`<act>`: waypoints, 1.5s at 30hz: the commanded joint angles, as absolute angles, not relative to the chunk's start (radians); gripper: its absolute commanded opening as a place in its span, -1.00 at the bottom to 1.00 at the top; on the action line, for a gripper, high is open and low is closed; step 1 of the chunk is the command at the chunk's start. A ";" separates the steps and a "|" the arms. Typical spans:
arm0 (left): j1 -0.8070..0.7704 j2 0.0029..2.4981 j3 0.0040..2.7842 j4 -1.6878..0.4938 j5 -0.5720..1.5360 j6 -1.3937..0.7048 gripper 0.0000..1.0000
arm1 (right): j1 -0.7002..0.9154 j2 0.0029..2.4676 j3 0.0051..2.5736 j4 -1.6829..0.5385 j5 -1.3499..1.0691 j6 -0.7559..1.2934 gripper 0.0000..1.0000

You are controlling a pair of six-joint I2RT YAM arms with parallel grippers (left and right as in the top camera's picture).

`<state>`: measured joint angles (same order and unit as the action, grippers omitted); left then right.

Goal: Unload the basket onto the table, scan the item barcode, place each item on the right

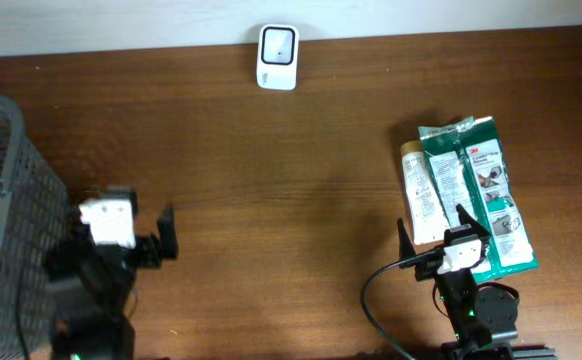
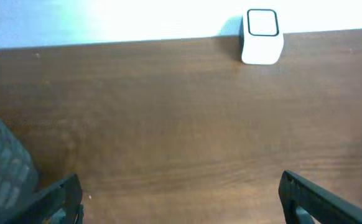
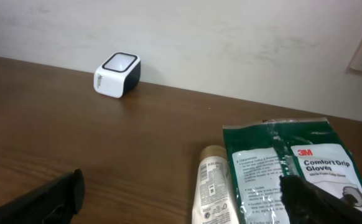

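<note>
Nothing is in hand yet, so I judge this to be the very start: the reach for an item, before any scanning. My right gripper (image 1: 434, 228) stands with its jaws spread as wide as they go and empty, hovering just short of the near ends of two things lying side by side on the table (image 1: 301, 190): a green packet of gloves (image 3: 299, 180) and, touching its left edge, a cream tube (image 3: 213, 183). My left gripper (image 2: 180, 180) is likewise wide open with nothing between its fingers, moving quickly over bare wood beside the grey basket (image 1: 1, 200), well apart from both items.

The scanner (image 1: 277, 57) sits at the far edge of the table against the wall, its window facing up and towards me.

Which of the two is meant to be scanned I cannot tell (the tube lies closest to the middle of my right jaws). The next move, as I see it, calls for my right fingers to go forward and down over one item's near end, shut on it, then carry it across to the scanner. I cannot make out a barcode from here, so I may need to turn the item to present it to the window.
</note>
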<state>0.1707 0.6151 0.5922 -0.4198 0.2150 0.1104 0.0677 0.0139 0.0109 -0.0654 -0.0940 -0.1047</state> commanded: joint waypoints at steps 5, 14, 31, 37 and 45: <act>0.173 0.253 0.229 -0.185 0.213 0.099 0.97 | 0.066 0.007 0.006 -0.071 -0.096 -0.097 0.97; 0.173 0.087 0.008 0.025 0.101 0.106 0.97 | 0.066 0.007 0.006 -0.071 -0.096 -0.097 0.97; 0.142 0.006 0.009 -0.077 0.055 0.106 0.97 | 0.066 0.007 0.006 -0.071 -0.096 -0.097 0.97; 0.142 0.006 0.009 -0.077 0.055 0.106 0.97 | 0.066 0.007 0.006 -0.071 -0.096 -0.097 0.97; 0.142 0.006 0.009 -0.077 0.055 0.106 0.97 | 0.066 0.007 0.006 -0.071 -0.096 -0.097 0.97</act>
<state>0.1459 0.0158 0.0116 -0.0700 0.0689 0.1081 0.0677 0.0147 0.0109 -0.0662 -0.0940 -0.1040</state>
